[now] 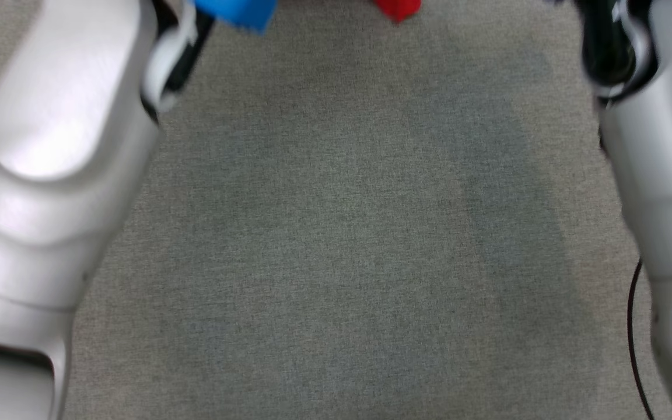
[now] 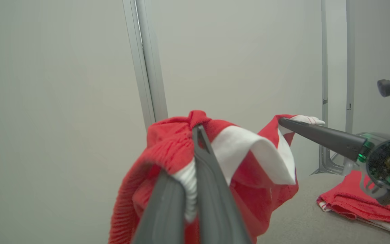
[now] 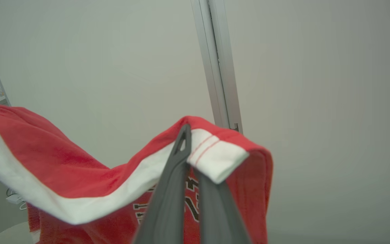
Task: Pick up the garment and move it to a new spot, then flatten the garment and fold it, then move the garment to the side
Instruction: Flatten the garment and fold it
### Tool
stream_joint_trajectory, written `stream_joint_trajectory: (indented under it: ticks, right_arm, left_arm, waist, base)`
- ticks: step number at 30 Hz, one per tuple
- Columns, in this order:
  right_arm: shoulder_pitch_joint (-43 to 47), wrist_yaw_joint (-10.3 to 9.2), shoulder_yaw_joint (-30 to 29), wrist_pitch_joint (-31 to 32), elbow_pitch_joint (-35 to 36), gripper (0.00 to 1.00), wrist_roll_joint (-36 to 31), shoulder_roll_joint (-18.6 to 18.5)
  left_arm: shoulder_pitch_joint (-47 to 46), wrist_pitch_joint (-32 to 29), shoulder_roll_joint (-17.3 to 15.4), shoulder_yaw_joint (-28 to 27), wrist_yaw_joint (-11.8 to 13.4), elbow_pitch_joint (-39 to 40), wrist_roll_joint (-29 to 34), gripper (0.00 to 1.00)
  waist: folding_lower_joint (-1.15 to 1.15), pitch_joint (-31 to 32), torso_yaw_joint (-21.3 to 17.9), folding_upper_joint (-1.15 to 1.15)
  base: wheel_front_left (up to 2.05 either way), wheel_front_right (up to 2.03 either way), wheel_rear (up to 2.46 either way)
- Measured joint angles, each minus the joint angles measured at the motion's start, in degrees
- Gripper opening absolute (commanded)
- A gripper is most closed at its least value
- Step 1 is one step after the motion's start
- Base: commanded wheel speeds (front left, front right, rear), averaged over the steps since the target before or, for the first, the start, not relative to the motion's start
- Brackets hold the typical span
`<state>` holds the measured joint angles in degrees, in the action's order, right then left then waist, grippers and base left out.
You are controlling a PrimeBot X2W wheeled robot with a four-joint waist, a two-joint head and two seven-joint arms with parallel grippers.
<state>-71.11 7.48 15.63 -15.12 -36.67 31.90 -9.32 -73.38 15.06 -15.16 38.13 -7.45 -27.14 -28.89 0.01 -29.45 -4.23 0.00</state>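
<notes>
Garment [image 2: 245, 159]: a pair of red shorts with broad white bands, suspended in the air between both grippers, in front of a pale wall [image 2: 63, 84] and a vertical metal post [image 2: 147, 67]. Left gripper [image 2: 196, 142]: fingers together, clamped on a bunched red edge with white ribbed trim. In the left wrist view the cloth drapes over the fingers and down both sides of them. Right gripper [image 3: 185, 142]: fingers together, clamped on a white hem marked with two thin red lines. A fold of that hem hangs over the right side of the fingers. From this grip point the fabric sags in a shallow curve toward the left edge of the right wrist view. Black and white lettering [image 3: 190, 200] is visible on the red panel hanging below the right gripper. In the left wrist view the right gripper enters from the right, its tip on a raised corner of the garment. Below it, a folded red cloth [image 2: 357, 203] lies on the grey surface [image 2: 300, 220], apart from the held garment. Head view: two pale forearms [image 1: 50, 146] frame the grey surface. A blurred blue object [image 1: 237, 11] and a red tip of cloth [image 1: 397, 9] sit at the top edge; whether that red tip belongs to the garment cannot be determined. A black cable [image 1: 633, 326] runs beside the right forearm.
</notes>
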Motion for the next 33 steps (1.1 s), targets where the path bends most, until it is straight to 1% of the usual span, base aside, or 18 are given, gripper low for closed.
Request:
stream_joint_trajectory:
  ticks: [2,4,6,11,17,21,25,28,33]
  right_arm:
    - [4.82,0.0,0.64,-0.01,1.62,0.0,0.02,-0.02]
    - [10.39,0.0,1.67,-0.01,3.25,0.0,0.08,-0.05]
    - [16.0,0.01,2.83,0.01,5.02,0.0,0.08,-0.31]
    - [29.85,0.0,4.2,0.0,9.67,0.0,1.79,-0.87]
    - [45.47,0.0,4.54,0.0,14.37,0.0,3.24,-2.35]
    - [54.06,0.0,5.84,0.0,16.47,0.0,4.02,-3.19]
    - [61.57,0.0,5.25,0.0,18.56,0.0,4.56,-3.88]
    - [67.23,0.0,5.1,0.0,20.28,0.0,4.43,-3.99]
    - [74.54,0.0,3.21,0.0,23.8,0.0,4.53,-3.77]
  left_arm:
    - [5.24,0.0,-0.18,-0.77,0.0,1.38,0.31,0.0]
    - [11.23,0.01,-0.09,-2.97,0.0,3.23,0.8,0.0]
    - [17.69,0.0,-0.16,-3.99,0.0,4.97,2.57,0.0]
    - [33.72,0.0,0.93,-7.39,0.0,8.4,4.45,0.0]
    - [48.8,0.01,1.82,-9.16,0.0,11.07,5.88,0.0]
    - [56.64,0.0,1.74,-7.68,0.0,12.25,6.41,0.0]
    - [62.96,0.0,1.0,-5.78,0.0,12.5,6.78,0.0]
    - [66.83,-0.01,0.35,-5.34,0.0,13.06,6.95,0.0]
    - [71.36,0.0,-0.68,-5.02,0.0,14.49,6.73,0.0]
  waist:
    - [0.0,0.64,0.16,0.0]
    - [-0.01,1.51,0.31,0.0]
    - [-0.01,2.56,0.55,0.0]
    - [-0.02,5.9,0.99,0.0]
    - [-0.03,10.53,1.67,0.0]
    - [-0.03,13.79,2.0,0.0]
    - [-0.03,17.16,2.33,0.0]
    - [-0.04,19.59,2.67,0.0]
    - [-0.03,22.51,3.47,0.0]
  base:
    - [0.0,0.0,0.0]
    - [0.0,0.0,0.0]
    - [0.0,0.0,0.0]
    - [0.0,0.0,0.0]
    - [0.0,0.0,0.0]
    - [0.0,0.0,0.0]
    - [0.0,0.0,0.0]
    - [0.0,0.0,0.0]
    - [0.0,0.0,0.0]
